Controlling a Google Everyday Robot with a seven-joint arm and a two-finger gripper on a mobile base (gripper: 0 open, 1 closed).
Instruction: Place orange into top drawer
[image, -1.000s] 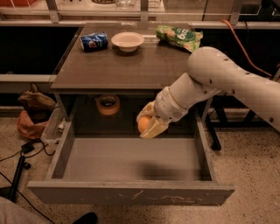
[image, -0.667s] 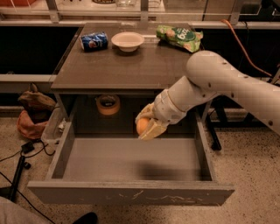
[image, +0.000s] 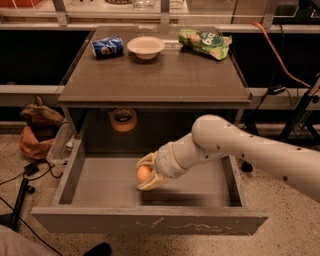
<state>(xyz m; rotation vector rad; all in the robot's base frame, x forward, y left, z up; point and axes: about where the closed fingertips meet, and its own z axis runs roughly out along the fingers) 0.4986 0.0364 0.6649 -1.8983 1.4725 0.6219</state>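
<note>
The orange (image: 143, 174) is a small round fruit held between my gripper's pale fingers. My gripper (image: 146, 175) is shut on it, low inside the open top drawer (image: 100, 182), near the middle of its grey floor and close to it. I cannot tell whether the orange touches the floor. The drawer is pulled out toward the camera, with a scratched front panel (image: 150, 221). My white arm (image: 235, 145) reaches in from the right over the drawer's right side.
On the tabletop (image: 155, 75) stand a blue can (image: 107, 47), a white bowl (image: 145, 47) and a green chip bag (image: 205, 42). A tan tape roll (image: 123, 119) sits behind the drawer. A brown bag (image: 37, 130) and cables lie on the floor to the left.
My gripper has moved down and toward the drawer's front with the orange, from above the drawer's back to low over its floor.
</note>
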